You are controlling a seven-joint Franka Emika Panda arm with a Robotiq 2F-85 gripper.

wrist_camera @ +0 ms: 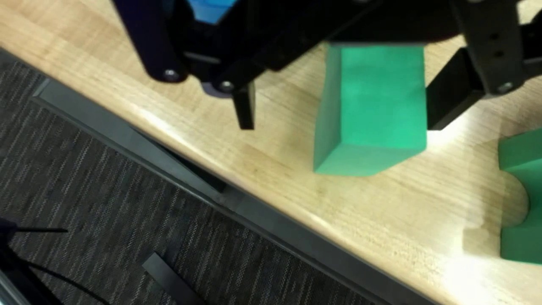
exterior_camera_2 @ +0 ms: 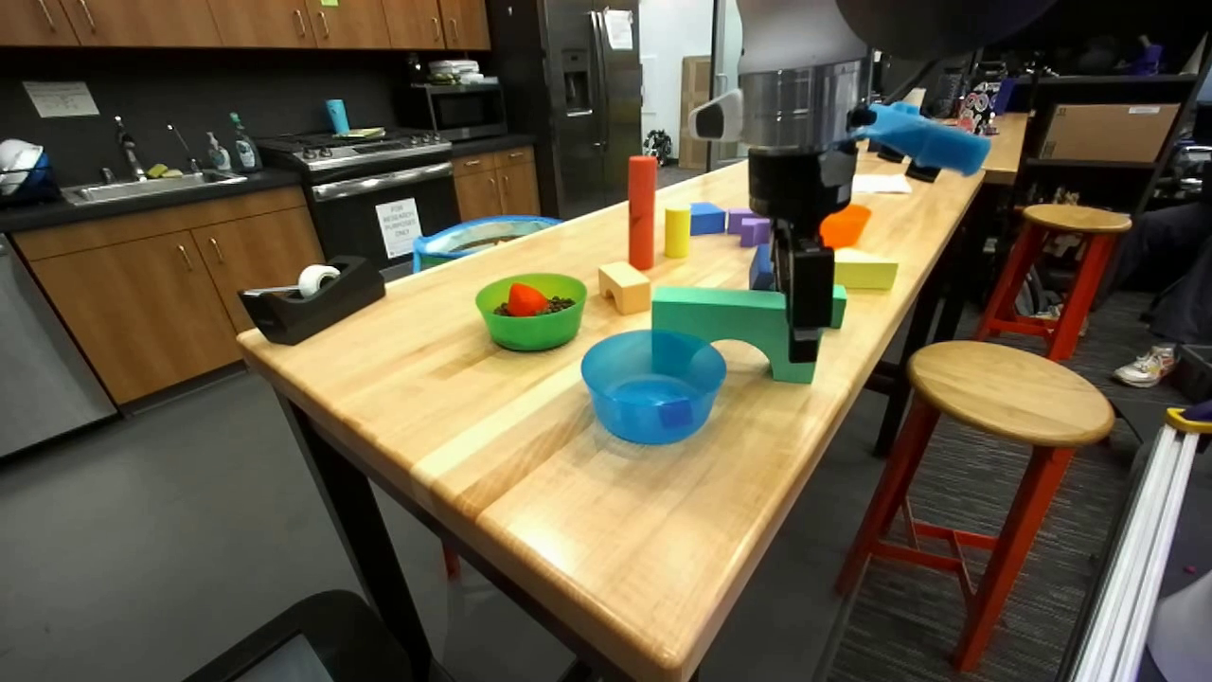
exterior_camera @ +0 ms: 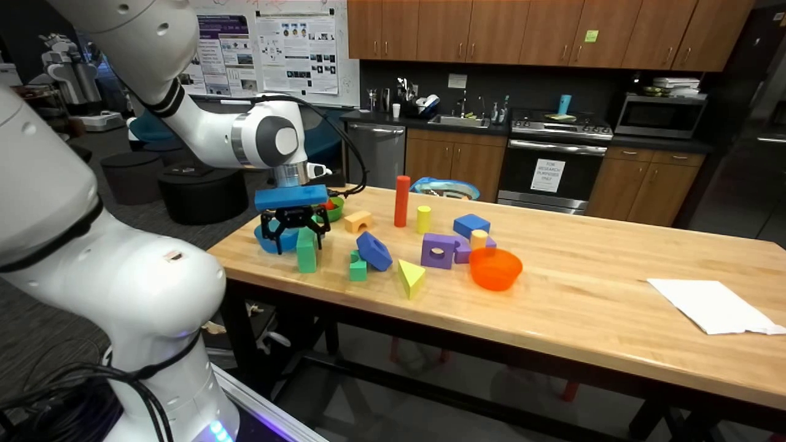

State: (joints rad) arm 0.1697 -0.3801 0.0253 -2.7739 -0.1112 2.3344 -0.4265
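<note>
The black two-finger gripper (wrist_camera: 342, 112) stands wide around the long green arch block (wrist_camera: 383, 97), matte and foam-like, with no grip on it. Of its fingers (wrist_camera: 455, 90), the one at the right of the wrist view sits against or just beside the block (touching or not, I can't tell); the opposite one stands well off. That lopsidedness looks like the likeliest trouble: closing or shifting sideways from here could shove the block or tip it, and the edge of the pale wooden table (wrist_camera: 271, 167) is near. One end of the block shows through the translucent blue plastic bowl (exterior_camera_2: 625, 407) in an exterior view, so a twist might knock that too. Beyond, a blue rectangular block (exterior_camera: 376, 252) seems to lean on a small notched green block (exterior_camera: 358, 271); a brush could bring it down. Farther off, the tall red cylinder (exterior_camera: 401, 202) stands upright and would probably topple if clipped.
</note>
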